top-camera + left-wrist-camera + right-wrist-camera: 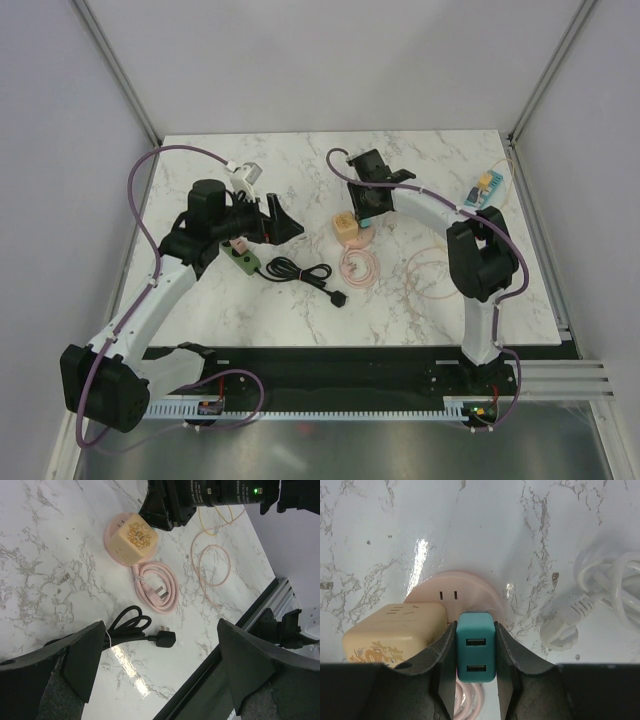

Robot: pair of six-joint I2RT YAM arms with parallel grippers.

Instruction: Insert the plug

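Right pincer (475,630) clamped on teal plug (476,652) across its flat sides, right at pink socket base (470,586), beside cream cube (395,627) (contact unclear). Likely light, rigid, slick plastic: hold flat sides, push square. Left pincer (161,625) wide open, empty, over tabletop (50,555).

The teal plug (476,646) — two USB ports showing — sits pinched in my right gripper (476,630), just beside the cream cube socket (395,630). That socket stands on a round pink base (470,582).
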